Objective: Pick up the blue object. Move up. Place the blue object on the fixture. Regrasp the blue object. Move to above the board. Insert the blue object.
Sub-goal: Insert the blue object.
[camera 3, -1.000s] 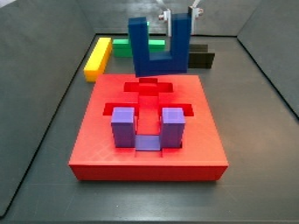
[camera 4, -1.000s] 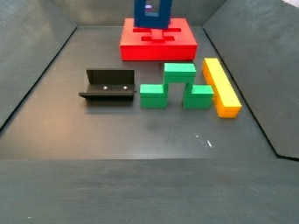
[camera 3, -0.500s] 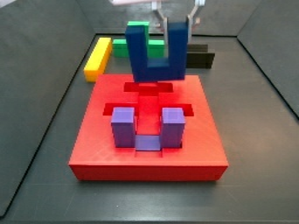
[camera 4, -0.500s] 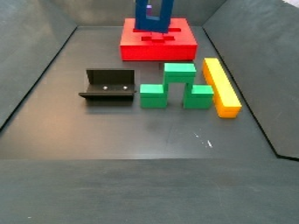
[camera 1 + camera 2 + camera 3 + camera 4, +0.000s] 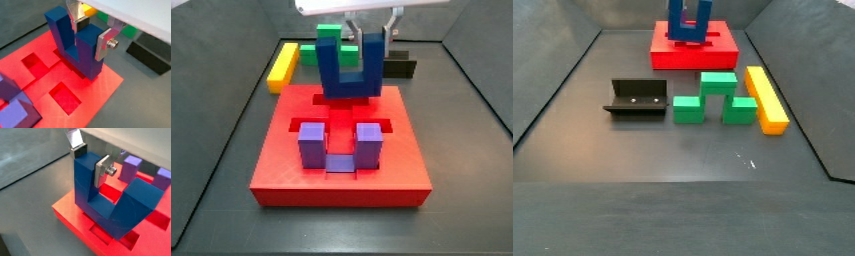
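The gripper point(image 5: 89, 29) is held over the far half of the board point(image 5: 398, 165), and it is clamped on one prong of the blue object point(image 5: 349, 70). In both wrist views a silver finger point(image 5: 105, 42) with a screw is pressed flat against one face of that prong, and the second finger point(image 5: 77, 143) is seen on the opposite side of it, so the prong is gripped between them.

The blue object point(image 5: 75, 42) is kept upright, with its two prongs pointing up and the joining bar at the bottom. In a wrist view the bar point(image 5: 110, 218) is seen above the red surface, over a cut-out slot point(image 5: 65, 96) region.

On the near half of the board a purple U-shaped block point(image 5: 339, 146) is standing in its own slot, well apart from the blue object. In a side view the fixture point(image 5: 637, 98) is placed on the grey floor, near a green block point(image 5: 716, 97), and a long yellow bar point(image 5: 766, 98) is lying just beside it. The board point(image 5: 691, 50) is located behind these pieces in that view.
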